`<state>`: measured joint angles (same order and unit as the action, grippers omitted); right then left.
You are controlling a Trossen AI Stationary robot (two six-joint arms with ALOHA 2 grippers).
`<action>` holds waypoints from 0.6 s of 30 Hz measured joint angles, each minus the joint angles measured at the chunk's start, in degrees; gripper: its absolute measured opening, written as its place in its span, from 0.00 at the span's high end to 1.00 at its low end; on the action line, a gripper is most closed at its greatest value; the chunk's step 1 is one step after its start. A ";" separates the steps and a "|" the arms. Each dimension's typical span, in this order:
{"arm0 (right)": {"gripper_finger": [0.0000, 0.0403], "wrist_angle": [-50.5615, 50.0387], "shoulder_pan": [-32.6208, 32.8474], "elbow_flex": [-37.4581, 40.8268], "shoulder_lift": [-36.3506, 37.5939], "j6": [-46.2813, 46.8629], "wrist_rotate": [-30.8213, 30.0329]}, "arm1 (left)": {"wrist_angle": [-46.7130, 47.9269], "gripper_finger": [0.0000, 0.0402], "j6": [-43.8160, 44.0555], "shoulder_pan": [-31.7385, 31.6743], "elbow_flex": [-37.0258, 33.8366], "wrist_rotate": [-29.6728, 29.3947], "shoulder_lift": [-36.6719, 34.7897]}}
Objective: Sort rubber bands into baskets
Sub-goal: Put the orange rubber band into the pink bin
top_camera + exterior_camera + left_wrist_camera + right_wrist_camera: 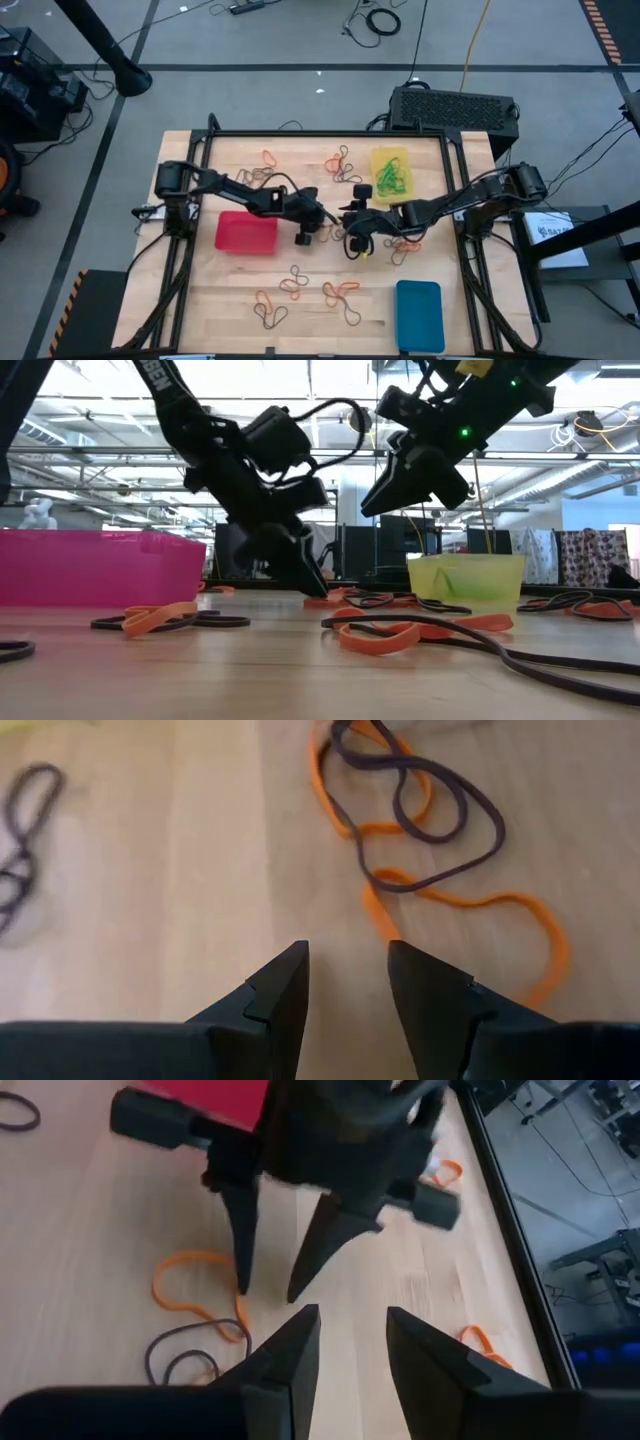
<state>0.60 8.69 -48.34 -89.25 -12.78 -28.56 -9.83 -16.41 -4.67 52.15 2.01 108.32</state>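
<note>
Near the table's middle, an orange rubber band (455, 900) and a dark one (440, 820) lie tangled on the wood. My left gripper (347, 960) is open, slants down and stands with its tips low at the table (312, 588), at the near end of that orange band (185, 1262). My right gripper (352, 1325) is open with nothing between its fingers. It hangs above the table (375, 500), facing the left gripper (328, 216). The red basket (245, 232) stands left of the left gripper. The yellow basket (391, 172), with green bands in it, stands far right. The blue basket (418, 315) stands near right. My left gripper has one fingertip (400, 955) right at the end of the orange band's loop (383, 925), coming slanting down from the table's left. The finger hides the spot, and I cannot tell whether it touches the band.
More orange and dark bands lie scattered near the front edge (300, 285) and toward the far edge (340, 165). Black frame rails run along the table's left and right sides (470, 250). A black box (455, 108) sits beyond the far edge.
</note>
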 joint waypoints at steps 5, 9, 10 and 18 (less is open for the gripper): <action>0.72 0.00 -0.09 -0.01 0.00 -0.80 0.07 | 1.04 0.63 0.91 0.14 1.38 1.17 1.16; 0.72 -0.28 -0.17 -0.01 0.00 -0.50 0.13 | 5.57 0.63 1.01 0.05 3.10 1.23 1.11; 0.72 -0.26 -0.17 -0.02 0.00 -0.49 0.13 | 6.38 0.63 0.84 0.05 3.55 1.23 1.10; 0.72 -0.10 -0.46 -0.02 0.00 -0.44 0.35 | 7.33 0.63 -0.43 -0.02 6.08 0.64 1.23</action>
<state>0.50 8.23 -48.36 -89.25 -13.23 -28.21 -2.50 -16.84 -4.69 58.22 2.66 109.56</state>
